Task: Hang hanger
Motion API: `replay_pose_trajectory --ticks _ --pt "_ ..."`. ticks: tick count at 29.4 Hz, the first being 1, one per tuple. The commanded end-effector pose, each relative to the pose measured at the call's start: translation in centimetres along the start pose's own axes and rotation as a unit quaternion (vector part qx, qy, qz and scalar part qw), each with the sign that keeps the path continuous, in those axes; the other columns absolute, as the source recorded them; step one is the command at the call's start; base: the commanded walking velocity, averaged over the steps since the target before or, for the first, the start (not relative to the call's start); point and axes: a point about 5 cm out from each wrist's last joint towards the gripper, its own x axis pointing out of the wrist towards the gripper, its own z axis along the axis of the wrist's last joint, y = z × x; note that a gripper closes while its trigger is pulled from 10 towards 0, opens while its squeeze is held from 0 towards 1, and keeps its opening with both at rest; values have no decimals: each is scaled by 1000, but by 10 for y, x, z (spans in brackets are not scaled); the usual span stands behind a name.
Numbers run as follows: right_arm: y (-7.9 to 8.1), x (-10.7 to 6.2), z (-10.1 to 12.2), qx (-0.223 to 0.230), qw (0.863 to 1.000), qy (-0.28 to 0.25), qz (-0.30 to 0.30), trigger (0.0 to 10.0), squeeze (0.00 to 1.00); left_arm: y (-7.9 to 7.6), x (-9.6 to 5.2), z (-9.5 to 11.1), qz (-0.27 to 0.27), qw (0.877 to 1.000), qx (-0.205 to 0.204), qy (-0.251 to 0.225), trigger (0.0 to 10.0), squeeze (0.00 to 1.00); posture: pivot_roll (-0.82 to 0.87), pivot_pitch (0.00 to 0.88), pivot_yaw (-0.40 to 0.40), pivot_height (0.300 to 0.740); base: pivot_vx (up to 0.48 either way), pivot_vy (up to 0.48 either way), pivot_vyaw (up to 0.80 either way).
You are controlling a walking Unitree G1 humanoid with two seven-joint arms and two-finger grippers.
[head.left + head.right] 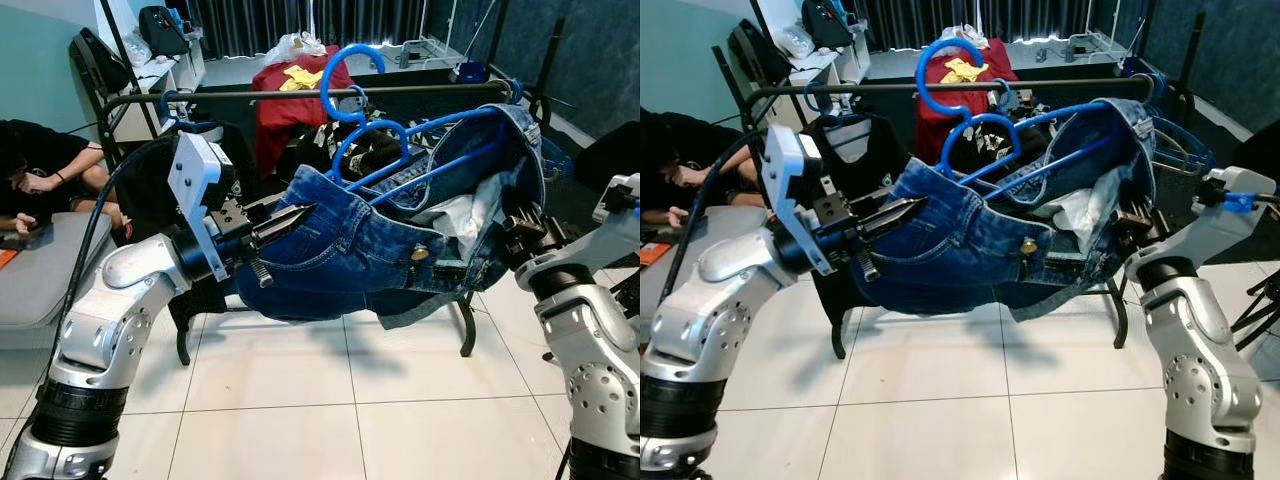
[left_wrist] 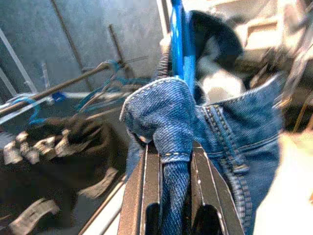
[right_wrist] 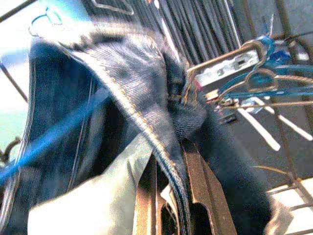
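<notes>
A pair of blue jeans (image 1: 360, 250) hangs on a blue plastic hanger (image 1: 420, 150), held up in front of a black clothes rail (image 1: 300, 95). The hanger's hook (image 1: 340, 75) sits well in front of the bar, clear of it. My left gripper (image 1: 290, 220) is shut on the jeans' waistband at the left end, with denim pinched between its fingers (image 2: 146, 196). My right gripper (image 1: 515, 235) is shut on the waistband at the right end, its fingers (image 3: 195, 191) clamping a fold of denim (image 3: 161, 112).
The rack (image 1: 1120, 310) carries more blue hangers (image 1: 545, 150) and dark clothes (image 1: 855, 150), with a red garment (image 1: 285, 90) behind. A person (image 1: 40, 170) sits low at the far left by a grey cushion (image 1: 30, 275). White tiled floor (image 1: 330, 400) lies before the rack.
</notes>
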Motion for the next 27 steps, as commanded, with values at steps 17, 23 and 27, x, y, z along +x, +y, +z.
replay_pose_trajectory --ticks 17,23,27 --pt "-29 -2 8 -21 997 4 -75 0 0 -25 -50 35 -335 942 -18 6 10000 0 -159 0 48 740 0 0 0" --pt "-12 -4 -9 -11 999 43 -26 4941 0 -9 -28 39 -234 968 -38 -84 10000 0 -167 0 49 740 0 0 0" --pt "21 -12 -25 -11 992 87 94 10000 1000 0 -2 29 -122 982 -68 -125 10000 0 -168 0 43 740 0 0 0"
